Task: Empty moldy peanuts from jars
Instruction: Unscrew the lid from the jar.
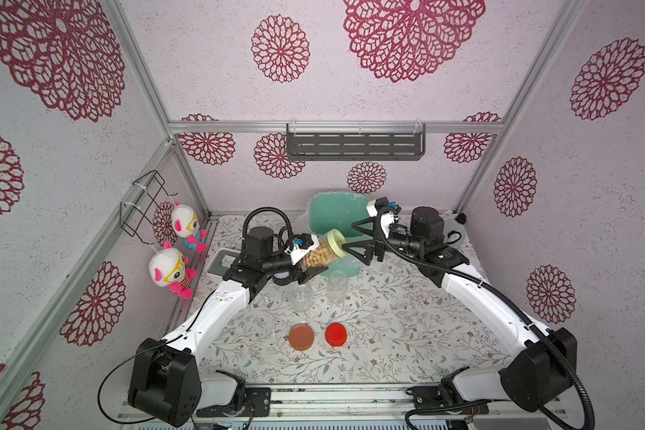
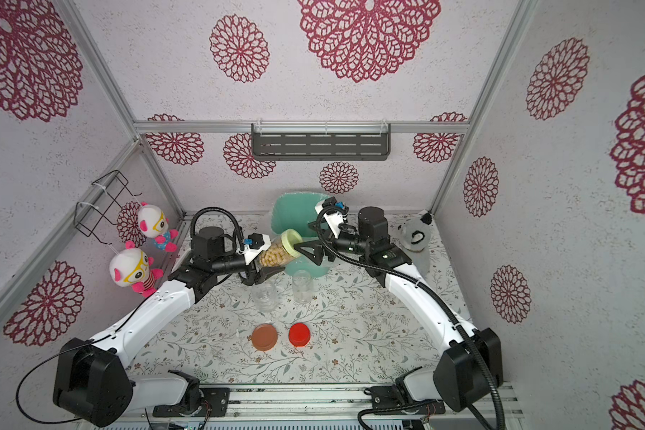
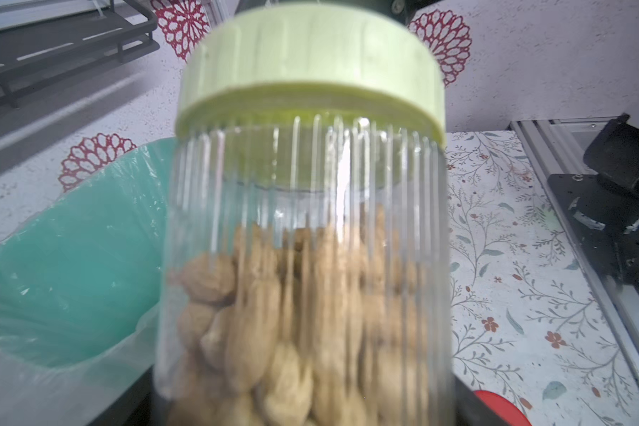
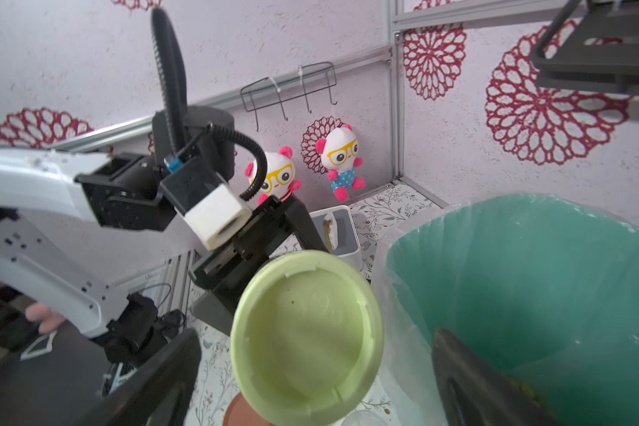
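The left gripper (image 1: 318,257) clamped the tilted jar (image 1: 313,253) of peanuts (image 3: 273,313), its pale green lid (image 1: 336,242) poised between the right gripper's (image 1: 348,236) wide-open fingers (image 4: 155,372).

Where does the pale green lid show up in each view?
In a top view: pale green lid mid-frame, on the tilted jar.
In a top view: same spot, slightly leftward.
Left wrist: close-up, capping the jar.
Right wrist: close-up, face-on.
Shared landmark: teal bin, beside it.

Floral-patterned tabletop (image 1: 406,335) with two lidless clear jars (image 1: 301,296) (image 1: 337,286), brown-orange lid (image 1: 301,336), red lid (image 1: 336,334), teal bin (image 1: 324,212), white box (image 1: 222,262).
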Available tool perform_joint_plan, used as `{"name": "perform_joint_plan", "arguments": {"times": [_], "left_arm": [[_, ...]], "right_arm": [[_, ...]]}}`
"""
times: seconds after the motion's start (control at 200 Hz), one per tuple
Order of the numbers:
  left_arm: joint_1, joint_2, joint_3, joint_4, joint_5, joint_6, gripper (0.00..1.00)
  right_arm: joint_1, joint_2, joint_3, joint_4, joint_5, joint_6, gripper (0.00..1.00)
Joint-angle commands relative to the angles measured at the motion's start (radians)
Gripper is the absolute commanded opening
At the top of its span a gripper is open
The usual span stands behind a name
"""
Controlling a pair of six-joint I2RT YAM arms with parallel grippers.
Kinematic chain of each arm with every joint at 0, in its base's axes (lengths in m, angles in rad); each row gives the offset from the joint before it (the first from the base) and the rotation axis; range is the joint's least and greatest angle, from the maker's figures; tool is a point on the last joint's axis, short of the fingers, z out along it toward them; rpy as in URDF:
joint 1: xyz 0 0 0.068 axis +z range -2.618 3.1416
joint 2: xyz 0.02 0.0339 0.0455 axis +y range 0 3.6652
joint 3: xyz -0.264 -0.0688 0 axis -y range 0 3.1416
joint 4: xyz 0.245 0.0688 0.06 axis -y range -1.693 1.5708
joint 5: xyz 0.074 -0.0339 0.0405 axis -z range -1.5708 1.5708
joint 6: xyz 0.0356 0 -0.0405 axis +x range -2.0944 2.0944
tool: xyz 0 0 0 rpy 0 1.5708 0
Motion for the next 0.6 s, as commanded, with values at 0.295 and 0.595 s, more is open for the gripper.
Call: {"name": "perform_joint_plan", "arguments": {"times": [0.295,0.595], "left_arm": [[-0.010,-0.076,-0.061,0.261,-0.148,-0.014,0.00],[-0.014,-0.084,-0.075,0.278,-0.184,0.004,0.00]], "right_arm": [[0.051,0.001,0.036,0.074,0.315,0.522,0.99],[0.095,0.060,0.097,-0.008,0.342,0.541,0.99]]}}
